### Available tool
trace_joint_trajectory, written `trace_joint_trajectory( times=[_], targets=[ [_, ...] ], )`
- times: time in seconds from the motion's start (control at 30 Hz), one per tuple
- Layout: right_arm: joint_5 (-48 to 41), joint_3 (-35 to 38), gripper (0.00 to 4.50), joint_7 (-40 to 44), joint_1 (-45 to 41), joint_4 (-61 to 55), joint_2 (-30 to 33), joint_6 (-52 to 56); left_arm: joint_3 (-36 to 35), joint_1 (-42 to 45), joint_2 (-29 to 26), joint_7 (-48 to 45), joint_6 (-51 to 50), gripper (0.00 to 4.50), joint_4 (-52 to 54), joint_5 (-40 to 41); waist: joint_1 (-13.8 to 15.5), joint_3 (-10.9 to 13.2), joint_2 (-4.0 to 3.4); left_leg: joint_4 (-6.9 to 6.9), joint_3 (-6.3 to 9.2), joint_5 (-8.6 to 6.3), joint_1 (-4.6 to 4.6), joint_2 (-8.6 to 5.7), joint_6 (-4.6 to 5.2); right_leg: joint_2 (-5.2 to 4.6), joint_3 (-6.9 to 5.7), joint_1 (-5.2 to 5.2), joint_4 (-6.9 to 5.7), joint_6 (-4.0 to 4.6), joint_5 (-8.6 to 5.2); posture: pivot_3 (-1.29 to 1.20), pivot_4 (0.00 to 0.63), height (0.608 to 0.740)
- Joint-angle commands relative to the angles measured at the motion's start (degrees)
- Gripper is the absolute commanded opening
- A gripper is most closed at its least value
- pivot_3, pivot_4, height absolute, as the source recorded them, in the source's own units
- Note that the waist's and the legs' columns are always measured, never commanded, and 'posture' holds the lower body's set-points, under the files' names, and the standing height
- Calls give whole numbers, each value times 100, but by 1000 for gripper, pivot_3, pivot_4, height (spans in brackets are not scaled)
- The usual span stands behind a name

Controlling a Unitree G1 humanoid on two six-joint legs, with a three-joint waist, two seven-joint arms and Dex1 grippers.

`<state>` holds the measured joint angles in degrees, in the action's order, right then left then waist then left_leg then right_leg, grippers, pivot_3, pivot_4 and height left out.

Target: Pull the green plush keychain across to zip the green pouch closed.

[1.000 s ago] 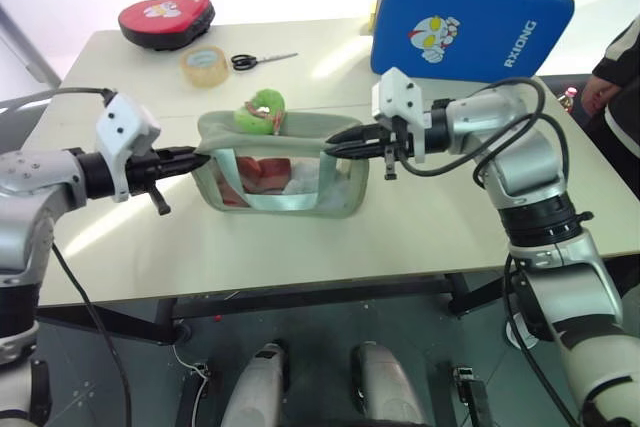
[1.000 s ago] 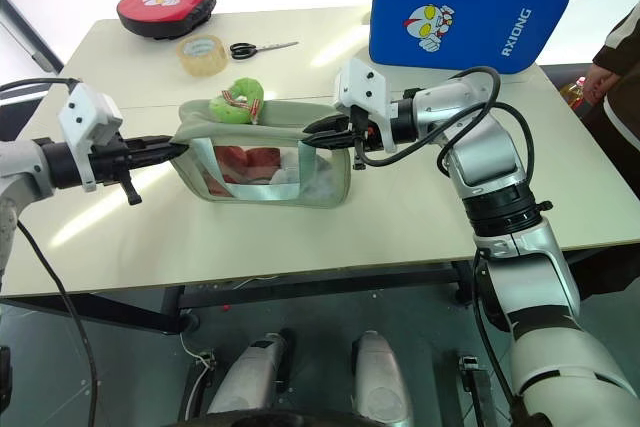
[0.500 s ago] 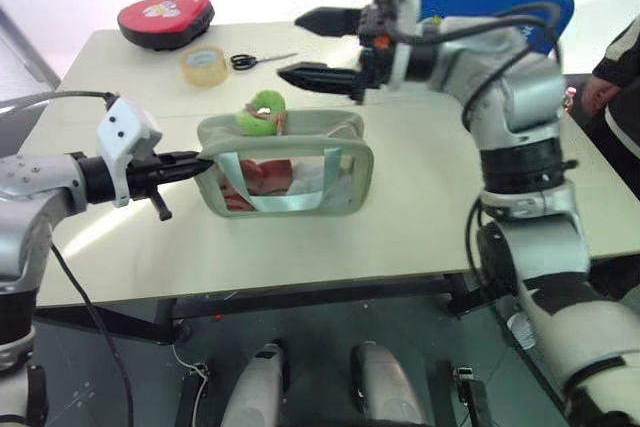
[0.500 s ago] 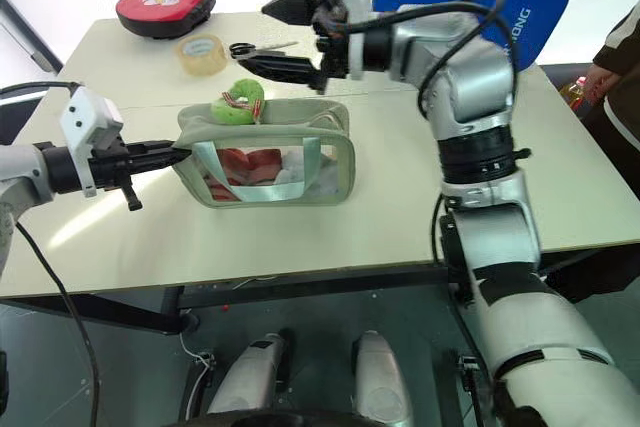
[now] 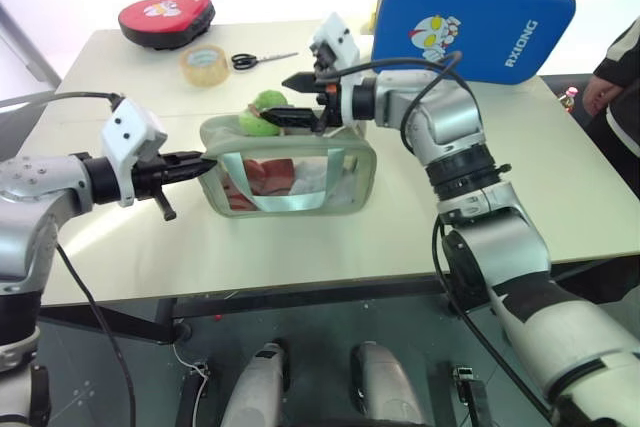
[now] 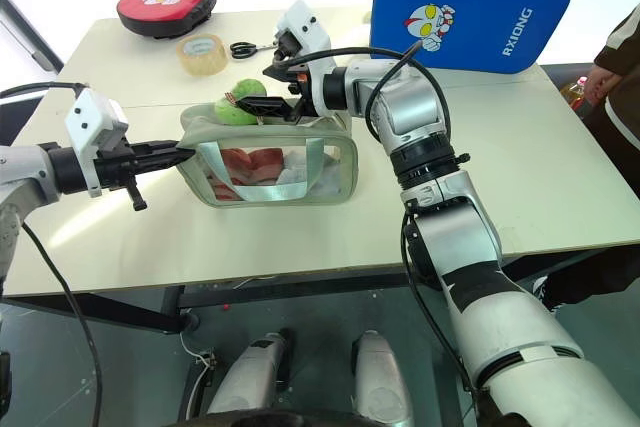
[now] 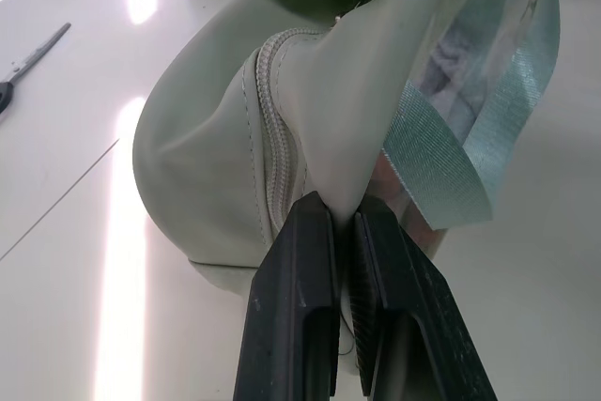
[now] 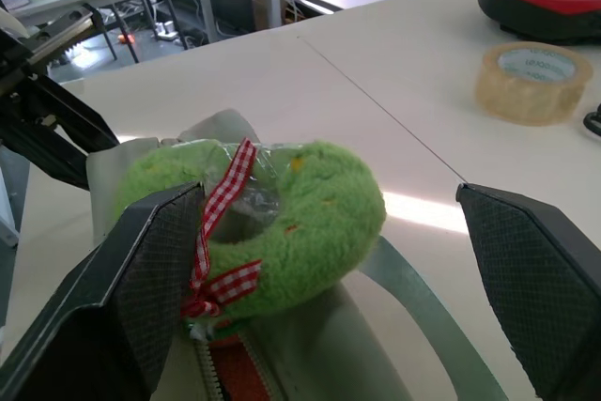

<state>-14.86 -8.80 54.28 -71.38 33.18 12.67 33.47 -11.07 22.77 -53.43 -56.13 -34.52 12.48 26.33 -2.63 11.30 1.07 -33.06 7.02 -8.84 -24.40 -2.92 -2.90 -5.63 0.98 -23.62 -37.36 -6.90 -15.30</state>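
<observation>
The green pouch [image 5: 300, 172] stands on the table with its zipper [image 7: 266, 119] along the top. The green plush keychain [image 5: 262, 112], a fuzzy lime ring with a red checked ribbon, rests on the pouch's top near its left end. My left gripper [image 5: 205, 162] is shut on the fabric of the pouch's left end, fingers [image 7: 296, 307] pinching a fold. My right gripper [image 6: 258, 87] reaches in from the right and hangs open over the keychain [image 8: 291, 223], which lies between its wide-spread fingers [image 8: 141, 307].
A blue pad [image 5: 470, 22] stands at the table's back right. A tape roll [image 5: 205, 64], scissors [image 5: 262, 59] and a red pad [image 5: 165, 15] lie at the back left. A person [image 5: 620, 77] stands at the right edge.
My right gripper let go of the pouch's right end, opened wide, swung up and then left and down over the keychain. The left gripper kept its hold.
</observation>
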Motion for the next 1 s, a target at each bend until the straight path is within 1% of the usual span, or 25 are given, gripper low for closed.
trace_joint_trajectory(
  times=[0.03,0.07,0.1,0.13,0.27,0.3,0.53,0.67,0.8,1.0],
  targets=[
    [94,-26,3642,138,-318,26,-63,-278,-121,38,-63,27,63,0,203,52,-1,0,0,0,0,0,0,0,0,0,0,0,0,0,0,0,150,740],
    [136,-45,3111,170,-338,67,-62,-330,-121,39,-64,29,63,0,201,51,-1,0,0,0,0,0,0,0,0,0,0,0,0,0,0,0,150,740],
    [168,-59,2692,210,-353,106,-60,-372,-119,38,-65,29,68,0,203,47,-1,0,0,0,0,0,0,0,0,0,0,0,0,0,0,0,150,740],
    [200,-75,2108,247,-357,144,-54,-403,-116,37,-67,26,74,0,202,43,-2,0,0,0,0,0,0,0,0,0,0,0,0,0,0,0,150,740],
    [265,-74,122,330,-359,194,-37,-450,-122,40,-73,35,80,0,201,36,-1,0,0,0,0,0,0,0,0,0,0,0,0,0,0,0,150,740],
    [253,-44,43,345,-373,183,-21,-421,-127,39,-74,41,81,0,201,33,-1,0,0,0,0,0,0,0,0,0,0,0,0,0,0,0,150,740],
    [61,329,43,408,-582,75,298,-127,-141,39,-85,55,114,0,156,1,9,0,0,0,0,0,0,0,0,0,0,0,0,0,0,0,150,740],
    [46,429,43,586,-539,-177,778,23,-156,42,-98,59,108,0,139,-1,8,0,0,0,0,0,0,0,0,0,0,1,1,0,0,0,150,740],
    [135,401,43,766,-257,-452,1398,28,-154,36,-100,59,113,0,136,-2,9,0,0,0,-1,0,-1,0,0,0,0,1,2,0,0,0,150,740],
    [196,532,43,652,90,-521,2036,64,-105,63,-104,32,149,0,95,-37,7,1,-1,0,-3,0,-1,1,0,0,1,1,4,0,0,0,150,740]
  ],
)
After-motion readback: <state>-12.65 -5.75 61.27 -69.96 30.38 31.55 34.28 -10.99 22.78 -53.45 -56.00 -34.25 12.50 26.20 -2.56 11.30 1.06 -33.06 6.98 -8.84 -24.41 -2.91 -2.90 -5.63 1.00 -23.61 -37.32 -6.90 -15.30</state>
